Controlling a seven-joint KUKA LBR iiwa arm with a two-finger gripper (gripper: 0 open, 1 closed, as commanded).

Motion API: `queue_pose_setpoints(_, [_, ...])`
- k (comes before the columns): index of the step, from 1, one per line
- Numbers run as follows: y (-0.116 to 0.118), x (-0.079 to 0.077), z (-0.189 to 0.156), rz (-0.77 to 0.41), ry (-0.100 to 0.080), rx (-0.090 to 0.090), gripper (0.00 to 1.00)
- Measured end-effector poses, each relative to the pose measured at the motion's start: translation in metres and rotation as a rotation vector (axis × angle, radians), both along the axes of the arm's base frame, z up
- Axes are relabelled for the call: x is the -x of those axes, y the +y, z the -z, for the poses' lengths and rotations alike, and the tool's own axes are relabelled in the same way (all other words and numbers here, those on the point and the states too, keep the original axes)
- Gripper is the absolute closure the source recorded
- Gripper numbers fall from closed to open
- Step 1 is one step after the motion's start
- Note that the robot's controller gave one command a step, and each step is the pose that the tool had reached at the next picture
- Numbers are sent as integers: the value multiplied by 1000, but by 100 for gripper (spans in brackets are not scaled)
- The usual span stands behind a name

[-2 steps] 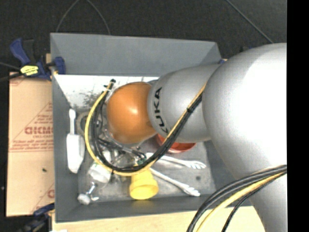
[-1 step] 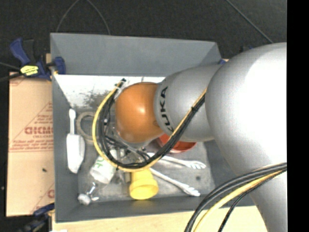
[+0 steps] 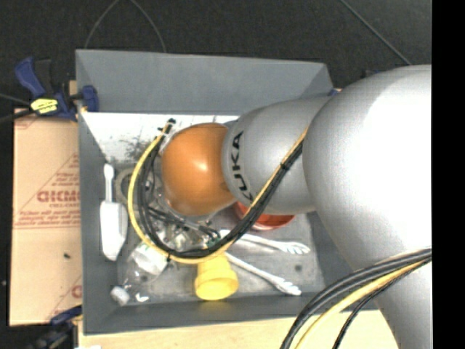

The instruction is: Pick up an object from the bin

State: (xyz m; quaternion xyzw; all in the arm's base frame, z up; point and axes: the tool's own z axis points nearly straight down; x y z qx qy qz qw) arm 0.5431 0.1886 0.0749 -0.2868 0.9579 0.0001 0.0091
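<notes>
My gripper (image 3: 174,230) is low in the middle of the bin, mostly hidden under the arm's orange cover and cables. Just below and left of it lies a clear plastic bottle (image 3: 142,266) on its side, its cap end toward the front left corner. A yellow cup-shaped piece (image 3: 216,279) lies right below the gripper near the front wall. To the left, a white brush-like tool (image 3: 110,220) lies along the left wall.
Two white plastic forks (image 3: 270,247) (image 3: 267,276) lie right of the yellow piece. A red-orange thing (image 3: 273,221) peeks out from under the arm. The arm covers the bin's right half.
</notes>
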Motion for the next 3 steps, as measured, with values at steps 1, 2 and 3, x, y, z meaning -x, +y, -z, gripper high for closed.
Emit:
queue_pose_setpoints(1, [0,0,0,1,0,0,100])
queue_pose_setpoints(2, [0,0,-3,5,-2,-2,100])
queue_pose_setpoints(3, [-1,1,-29,8,2,0,100])
